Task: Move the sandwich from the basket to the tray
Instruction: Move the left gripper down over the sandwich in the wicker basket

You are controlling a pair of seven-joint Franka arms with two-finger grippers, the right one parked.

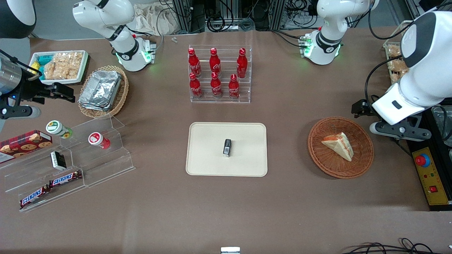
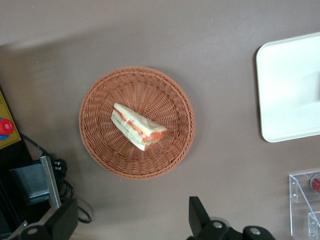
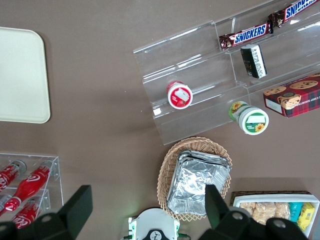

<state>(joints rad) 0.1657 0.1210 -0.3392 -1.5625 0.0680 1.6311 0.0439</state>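
Note:
The sandwich (image 1: 339,145), a pale bread wedge with red-orange and green filling at its edge, lies in the round reddish-brown basket (image 1: 317,155). Both show in the left wrist view: the sandwich (image 2: 137,127) in the basket (image 2: 100,145). The cream tray (image 1: 212,158) lies beside the basket toward the parked arm's end; two corners of the tray (image 2: 285,100) show in the wrist view. My left gripper (image 1: 400,135) hangs high above the table beside the basket, toward the working arm's end. It is open and empty, with its fingers (image 2: 200,217) spread wide.
A small black packet (image 1: 227,147) lies on the tray. A clear rack of red bottles (image 1: 219,74) stands farther from the camera than the tray. A yellow control box with a red button (image 1: 429,176) sits at the working arm's table edge. Clear snack shelves (image 1: 70,165) lie toward the parked arm's end.

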